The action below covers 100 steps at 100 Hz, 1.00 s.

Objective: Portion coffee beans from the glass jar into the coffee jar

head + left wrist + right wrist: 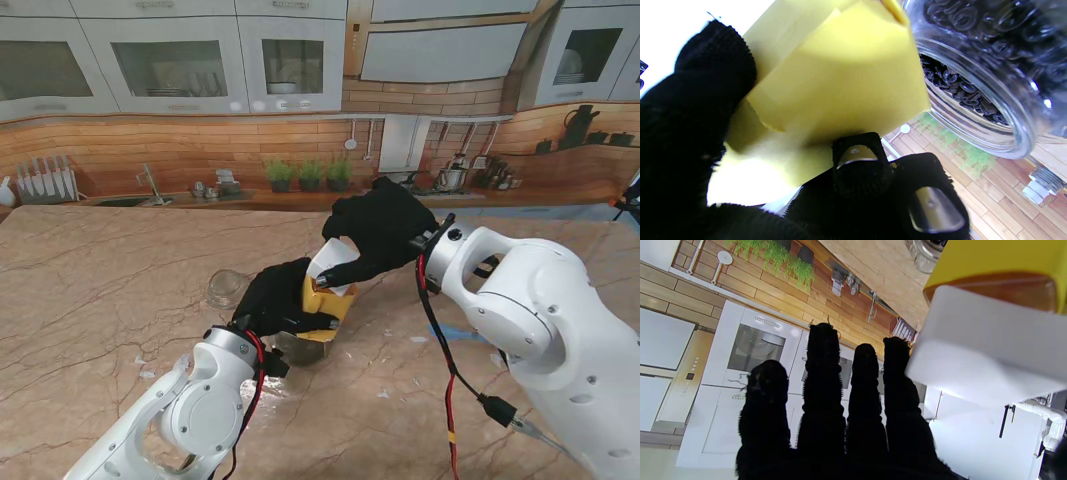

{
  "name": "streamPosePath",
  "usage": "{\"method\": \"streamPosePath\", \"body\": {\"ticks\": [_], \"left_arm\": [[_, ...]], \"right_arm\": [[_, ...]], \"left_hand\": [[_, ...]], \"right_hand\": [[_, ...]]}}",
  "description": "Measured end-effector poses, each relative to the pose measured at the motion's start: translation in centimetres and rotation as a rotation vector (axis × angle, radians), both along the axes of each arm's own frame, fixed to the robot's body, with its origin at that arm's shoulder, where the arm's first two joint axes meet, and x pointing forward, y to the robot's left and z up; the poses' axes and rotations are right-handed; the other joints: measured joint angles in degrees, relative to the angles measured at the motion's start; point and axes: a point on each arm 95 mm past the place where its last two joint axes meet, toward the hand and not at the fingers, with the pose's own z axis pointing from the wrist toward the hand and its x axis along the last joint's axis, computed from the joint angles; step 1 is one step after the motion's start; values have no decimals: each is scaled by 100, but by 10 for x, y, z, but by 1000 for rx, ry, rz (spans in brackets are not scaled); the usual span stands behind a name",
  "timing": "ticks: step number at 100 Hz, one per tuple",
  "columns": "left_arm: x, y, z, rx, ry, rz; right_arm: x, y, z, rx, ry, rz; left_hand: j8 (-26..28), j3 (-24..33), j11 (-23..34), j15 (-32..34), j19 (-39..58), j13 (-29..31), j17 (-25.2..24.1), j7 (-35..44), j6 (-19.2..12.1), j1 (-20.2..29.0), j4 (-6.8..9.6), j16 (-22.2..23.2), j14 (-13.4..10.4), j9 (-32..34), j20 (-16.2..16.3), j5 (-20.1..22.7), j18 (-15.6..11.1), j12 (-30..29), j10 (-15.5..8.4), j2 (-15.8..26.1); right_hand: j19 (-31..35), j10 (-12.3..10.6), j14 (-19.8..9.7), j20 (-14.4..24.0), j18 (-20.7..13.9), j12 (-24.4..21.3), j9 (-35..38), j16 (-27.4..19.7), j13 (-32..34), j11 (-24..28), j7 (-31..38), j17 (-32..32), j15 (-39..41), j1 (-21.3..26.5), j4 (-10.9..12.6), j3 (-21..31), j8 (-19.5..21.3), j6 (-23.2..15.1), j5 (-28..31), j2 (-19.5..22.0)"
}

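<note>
Both gloved hands grip: left hand (275,298) the yellow container (325,312), right hand (380,232) a white scoop (332,265); no writing legible.

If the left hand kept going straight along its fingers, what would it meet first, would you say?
The left hand is already against the yellow container; just beyond lies the bean-filled glass jar, probably next, though depth is unclear.

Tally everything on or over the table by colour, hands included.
Black: 2, the left hand and the right hand
Yellow: 1, yellow container
White: 1, white piece
Clear glass: 2, bean jar and glass piece
Total: 6
</note>
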Motion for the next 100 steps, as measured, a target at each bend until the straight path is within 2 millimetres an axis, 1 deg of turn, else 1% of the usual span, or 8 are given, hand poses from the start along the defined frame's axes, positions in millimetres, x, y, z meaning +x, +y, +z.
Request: {"method": "streamPosePath", "body": {"ticks": [11, 24, 44, 55, 66, 76, 86, 100], "left_arm": [[0, 0, 0, 1, 1, 1], [0, 1, -1, 1, 3, 1], [-1, 0, -1, 0, 4, -1], [-1, 0, -1, -1, 4, -2], [-1, 0, -1, -2, 2, -2], [-1, 1, 0, -4, 0, 0], [-1, 0, 0, -5, 1, -1], [0, 1, 0, -7, 4, 0]], "right_arm": [[0, 2, -1, -55, -5, 0], [-1, 2, -1, -108, -13, 7], [-2, 4, -2, -109, -9, 38], [0, 5, -1, -75, 14, 70], [3, 5, 0, -38, 36, 122], [5, 4, 0, -11, 73, 144], [6, 3, 1, -33, 87, 136], [7, 1, 1, -60, 67, 127]], "left_hand": [[0, 0, 0, -1, 0, 0, 0, 0, 0, 0, 0, 0, 0, 0, -1, 0, 0, 5, 0, 0], [0, 0, 0, -1, 0, 0, 0, 0, 0, 0, 0, 0, 0, 0, -1, 0, 0, 20, 0, 0], [0, -24, 0, -1, 0, 0, 0, 0, -62, 0, -1, 0, 0, 0, -1, 0, 0, 31, -1, -3], [0, -51, 0, -1, 0, 0, 0, 0, -142, 0, -1, 0, 0, 0, -1, 0, 0, 48, -20, -55], [-10, -63, 0, 18, 0, 1, 0, 0, -151, 0, -1, 0, 0, 0, -1, 0, 0, 61, -34, -57], [-10, -67, 0, 21, 1, 1, 0, 0, -202, 0, -1, 0, 0, 0, -1, 0, 0, 68, -38, -101], [-10, -67, 0, 28, 2, 6, 0, 0, -241, 0, -1, 0, 0, 0, -1, 0, 0, 94, -41, -107], [-10, -67, 0, 17, 2, 8, 0, 0, -241, 0, -1, 0, 0, 1, -1, 0, 0, 101, -42, -107]], "right_hand": [[1, -40, 3, 0, 48, 3, 76, 0, 0, 1, -6, -13, 47, 18, 0, 6, 34, 25, -2, -2], [-2, -111, 5, 0, 92, 3, 288, -19, 0, 3, -11, -55, -12, 373, 19, 109, 35, 30, -2, -193], [-17, -248, -44, -26, 98, 3, 644, -132, 312, -26, -14, 133, -103, 1741, -2, 80, 24, 80, 121, -1131], [-103, -377, -235, -152, 98, -65, 924, -265, 474, -25, -14, 194, -290, 2867, -9, -290, -38, 50, 200, -1525], [-298, -656, -449, -235, 94, -128, 1127, -364, 532, -23, 325, 196, -506, 3782, -274, -574, -1001, -259, 215, -2235], [-383, -723, -469, -292, 91, -187, 1127, -396, 547, -23, 457, 158, -566, 3794, -307, -611, -1209, -329, 171, -2213], [-434, -738, -474, -292, 76, -227, 1035, -397, 478, -92, 345, 129, -626, 3614, -222, -611, -754, -442, -23, -2002], [-538, -757, -474, -292, 74, -243, 565, -402, 249, -229, 78, -67, -790, 3095, -161, -136, -699, -893, -589, -1781]]}}
